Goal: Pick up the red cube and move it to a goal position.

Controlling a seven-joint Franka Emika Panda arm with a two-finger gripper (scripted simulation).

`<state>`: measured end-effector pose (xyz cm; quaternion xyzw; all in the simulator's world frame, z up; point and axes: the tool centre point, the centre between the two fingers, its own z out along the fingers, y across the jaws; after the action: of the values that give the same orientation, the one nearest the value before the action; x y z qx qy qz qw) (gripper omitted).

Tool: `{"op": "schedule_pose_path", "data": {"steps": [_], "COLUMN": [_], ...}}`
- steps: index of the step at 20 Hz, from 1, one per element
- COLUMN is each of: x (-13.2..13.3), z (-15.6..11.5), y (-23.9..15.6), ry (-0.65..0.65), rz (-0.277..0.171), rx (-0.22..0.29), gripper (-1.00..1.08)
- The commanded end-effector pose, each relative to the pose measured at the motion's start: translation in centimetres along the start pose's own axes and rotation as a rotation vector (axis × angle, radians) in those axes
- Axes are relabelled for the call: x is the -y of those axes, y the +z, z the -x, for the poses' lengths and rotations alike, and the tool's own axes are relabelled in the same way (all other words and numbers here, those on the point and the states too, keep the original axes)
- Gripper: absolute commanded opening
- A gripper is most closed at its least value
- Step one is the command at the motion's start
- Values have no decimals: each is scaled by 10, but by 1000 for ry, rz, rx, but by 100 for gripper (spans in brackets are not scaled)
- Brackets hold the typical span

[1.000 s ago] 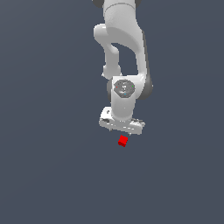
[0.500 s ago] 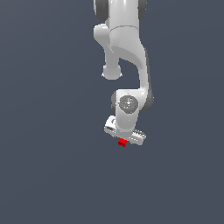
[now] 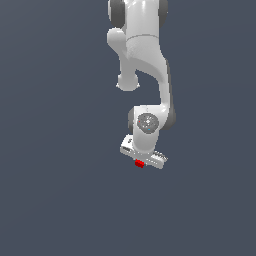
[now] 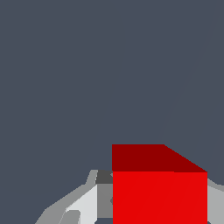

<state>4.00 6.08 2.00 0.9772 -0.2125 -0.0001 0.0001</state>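
1. Flanking the red cube [image 4: 159, 197] on both sides, the fingers [image 4: 83, 205] appear to touch it; grip unconfirmed.
2. Exterior view: cube sliver [image 3: 139, 163] shows just under the gripper [image 3: 142, 161].
3. Panda arm [image 3: 142, 55] hangs vertically above, over plain grey ground [image 3: 55, 200].

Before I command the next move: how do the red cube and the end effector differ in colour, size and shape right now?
Colour: the red cube is bright red; the end effector is white and grey. Size: in the exterior view the red cube is much narrower than the end effector. Shape: the red cube is a plain flat-faced block, while the end effector is a wide bar on the rounded wrist. Shared: they sit together, the red cube at the end effector's underside, filling the near wrist view.
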Motion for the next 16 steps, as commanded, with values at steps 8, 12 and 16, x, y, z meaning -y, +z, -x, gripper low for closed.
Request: {"op": "schedule_pose_path", "data": {"steps": [8, 12, 16], "x": [0, -1, -3], "z": [0, 0, 0], "y": [0, -7, -24], "ry": [1, 1, 1], "rz": [0, 0, 0], "rx": [0, 0, 0], "gripper": [-100, -100, -100]}}
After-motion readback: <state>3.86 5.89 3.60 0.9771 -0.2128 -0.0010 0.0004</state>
